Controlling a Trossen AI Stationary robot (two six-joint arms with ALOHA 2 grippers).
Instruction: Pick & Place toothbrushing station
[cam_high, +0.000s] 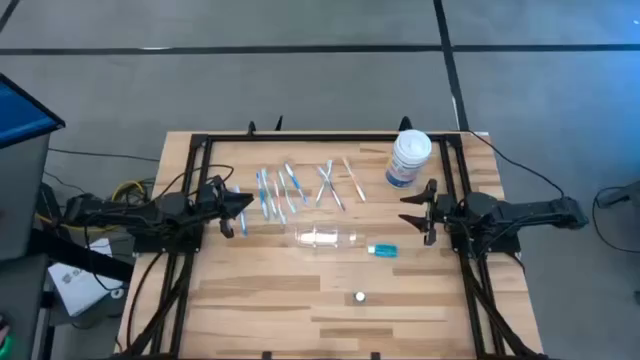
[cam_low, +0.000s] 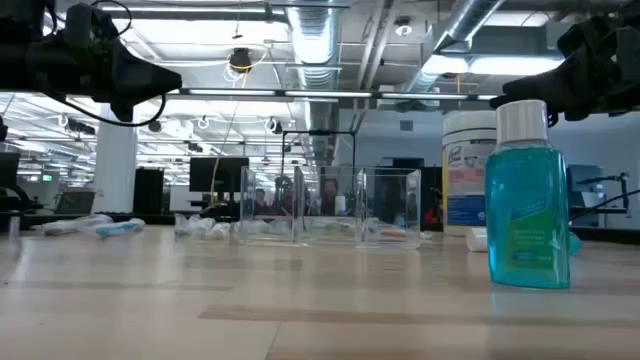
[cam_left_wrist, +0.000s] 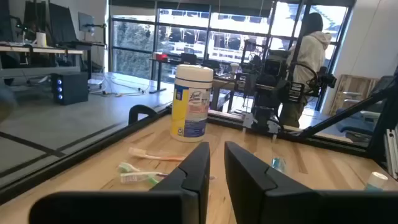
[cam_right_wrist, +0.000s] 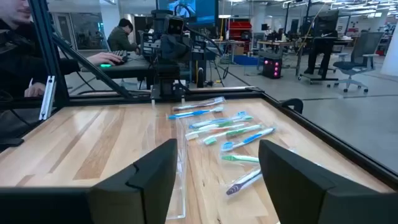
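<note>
Two grippers face each other across the desk (cam_high: 250, 300), with the task's things lying between them.

High view: left gripper (cam_high: 240, 207) sits at the desk's left side, fingers drawn nearly together, nothing held. Right gripper (cam_high: 412, 210) sits at the right side, fingers spread wide, empty. Toothbrushes (cam_high: 300, 186) lie scattered across the far middle, the nearest cluster just beside the left gripper's tip. Clear three-compartment holder stands upright at mid-desk, long axis running left to right. Small tube (cam_high: 383, 250) lies just beside the holder on its right-hand end, also along the left-right line, near the right gripper. White tub (cam_high: 408, 158) stands upright at the far right.

Low view: a blue bottle (cam_low: 528, 210) stands close to the camera; toothbrushes (cam_low: 105, 227) show as a low flat scatter. Neither gripper's fingers can be read here.

Left wrist view: fingers (cam_left_wrist: 194, 171) almost closed, narrow gap; a few toothbrushes (cam_left_wrist: 144, 177) lie just ahead, tub (cam_left_wrist: 191, 102) beyond.

Right wrist view: fingers (cam_right_wrist: 149, 174) wide apart; toothbrushes (cam_right_wrist: 233, 134) spread ahead, most lying roughly crosswise.

Judgement: left arm is nearer the brushes, right arm nearer the tube and holder.
</note>
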